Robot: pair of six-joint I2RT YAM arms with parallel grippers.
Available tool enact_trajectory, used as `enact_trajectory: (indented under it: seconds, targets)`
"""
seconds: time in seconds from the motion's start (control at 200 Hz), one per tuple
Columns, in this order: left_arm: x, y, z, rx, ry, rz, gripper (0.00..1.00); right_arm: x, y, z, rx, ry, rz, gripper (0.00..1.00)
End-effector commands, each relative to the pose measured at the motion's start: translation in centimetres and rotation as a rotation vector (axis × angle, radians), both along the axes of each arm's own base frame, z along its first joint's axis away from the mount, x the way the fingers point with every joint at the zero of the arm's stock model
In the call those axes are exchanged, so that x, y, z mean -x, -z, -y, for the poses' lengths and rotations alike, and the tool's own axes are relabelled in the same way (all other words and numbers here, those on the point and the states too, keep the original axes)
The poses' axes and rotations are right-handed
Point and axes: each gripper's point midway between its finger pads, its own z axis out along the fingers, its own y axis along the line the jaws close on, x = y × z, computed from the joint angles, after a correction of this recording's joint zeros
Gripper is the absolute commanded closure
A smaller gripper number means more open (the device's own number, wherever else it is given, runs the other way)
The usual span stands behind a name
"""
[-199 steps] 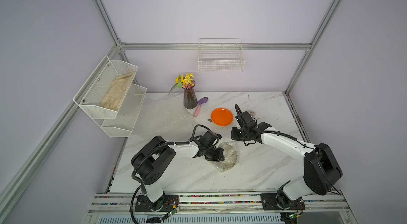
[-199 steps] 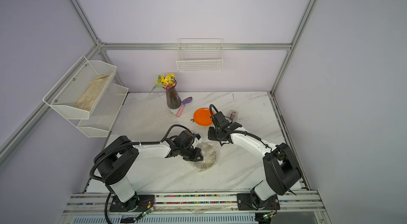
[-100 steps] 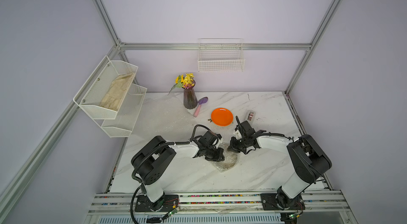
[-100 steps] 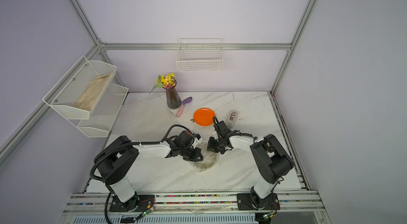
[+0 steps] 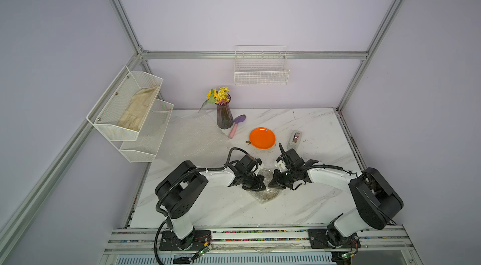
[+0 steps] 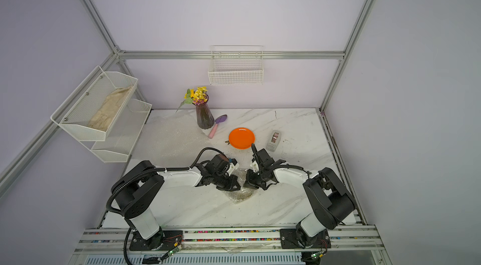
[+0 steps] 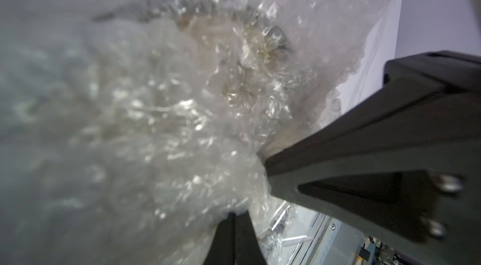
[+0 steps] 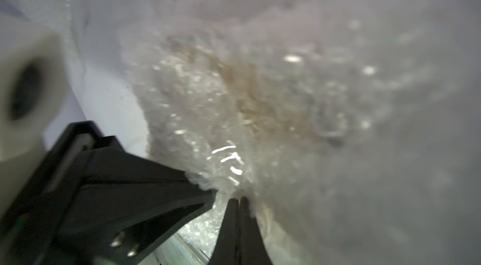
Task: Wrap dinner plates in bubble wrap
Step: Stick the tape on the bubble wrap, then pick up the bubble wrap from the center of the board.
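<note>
The bubble wrap (image 5: 265, 195), with a yellowish plate (image 7: 244, 81) dimly seen inside, is held low on the table (image 5: 312, 200), pinched tight at its left edge by the closed left pincer (image 5: 262, 187) and at its right edge by the closed right pincer (image 5: 272, 186), both equally near.

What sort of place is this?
Most likely a lab test booth, not a real kitchen: plain walls in a metal frame, two robot arms on a rail, and a marble-look table dressed with a flower vase.
</note>
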Motion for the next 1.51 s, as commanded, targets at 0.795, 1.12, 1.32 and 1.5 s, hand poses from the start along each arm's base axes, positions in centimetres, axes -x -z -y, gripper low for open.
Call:
enact_trajectory:
  seconds: [0.795, 1.12, 1.32, 1.5]
  targets:
    - [3.7, 4.0, -3.5, -0.185, 0.008, -0.140, 0.93, 0.1, 0.5, 4.3, -0.116, 0.188, -0.006, 0.89]
    - [-6.0, -9.5, -7.6, -0.278, -0.187, 0.202, 0.54, -3.3, -6.3, 6.5, -0.123, 0.258, 0.147, 1.00]
    - [-13.4, -10.3, -10.1, -0.340, -0.261, 0.209, 0.50, -8.6, -11.2, 10.6, -0.174, 0.385, 0.256, 1.00]
    - [-20.9, -9.7, -9.3, -0.317, -0.291, 0.227, 0.49, -14.4, -13.3, 17.8, -0.162, 0.577, 0.342, 1.00]
